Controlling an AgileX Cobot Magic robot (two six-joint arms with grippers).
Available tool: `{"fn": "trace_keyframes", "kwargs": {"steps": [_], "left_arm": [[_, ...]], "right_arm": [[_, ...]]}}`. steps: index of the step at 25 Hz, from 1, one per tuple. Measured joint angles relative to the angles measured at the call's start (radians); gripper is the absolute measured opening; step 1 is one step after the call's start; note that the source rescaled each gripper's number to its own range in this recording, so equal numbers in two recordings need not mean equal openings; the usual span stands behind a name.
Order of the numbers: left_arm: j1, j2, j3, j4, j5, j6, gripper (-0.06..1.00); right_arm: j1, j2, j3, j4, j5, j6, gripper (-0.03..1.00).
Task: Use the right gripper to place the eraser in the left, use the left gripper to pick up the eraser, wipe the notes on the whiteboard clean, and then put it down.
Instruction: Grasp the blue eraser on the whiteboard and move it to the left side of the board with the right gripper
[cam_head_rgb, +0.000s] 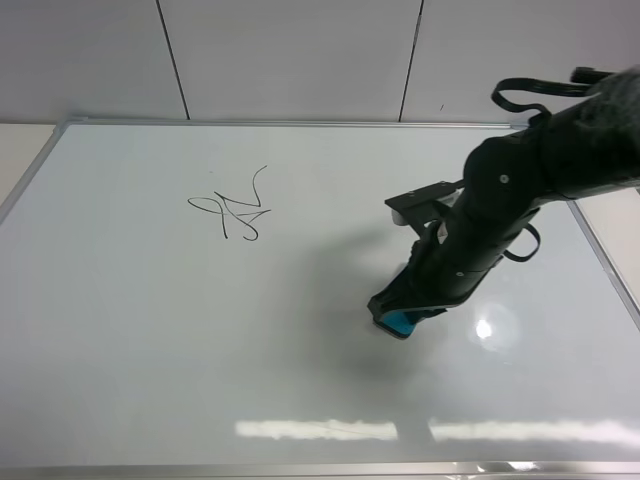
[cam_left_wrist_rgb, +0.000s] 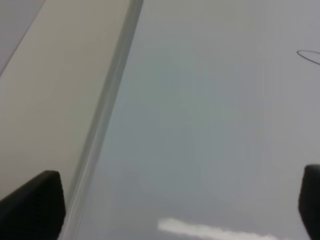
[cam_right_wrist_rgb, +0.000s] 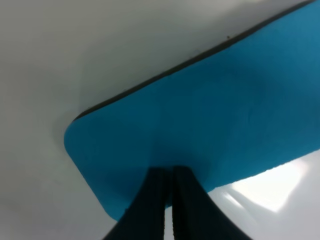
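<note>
The teal eraser (cam_head_rgb: 403, 321) is held low over the whiteboard (cam_head_rgb: 150, 330), right of centre, mostly hidden under the bulky black arm. My right gripper (cam_head_rgb: 407, 306) points down, holding it. In the right wrist view its fingers (cam_right_wrist_rgb: 186, 210) are pressed together, tips on the eraser's (cam_right_wrist_rgb: 210, 125) teal top, with the dark felt edge showing at the far side. The notes (cam_head_rgb: 235, 210) are a black scribble at the upper left of the board. My left gripper (cam_left_wrist_rgb: 170, 205) is open and empty above the board's left frame (cam_left_wrist_rgb: 105, 120); one stroke of the notes (cam_left_wrist_rgb: 309, 55) shows.
A white panelled wall (cam_head_rgb: 300, 55) runs behind the board. Beige tabletop (cam_left_wrist_rgb: 50, 90) lies outside the board's left frame. A bright light reflection (cam_head_rgb: 484, 328) sits on the board beside the eraser. The left arm does not show in the exterior view.
</note>
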Motion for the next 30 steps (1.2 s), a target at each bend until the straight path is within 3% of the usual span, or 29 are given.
{"fn": "trace_keyframes", "kwargs": {"steps": [6,30], "left_arm": [[0.0,0.0,0.0,0.0,0.0,0.0,1.0],[0.0,0.0,0.0,0.0,0.0,0.0,1.0]], "right_arm": [[0.102,0.112,-0.183,0.007,0.038,0.03,0.0],[0.358,0.502,-0.891,-0.046,0.334,0.167,0.0]]}}
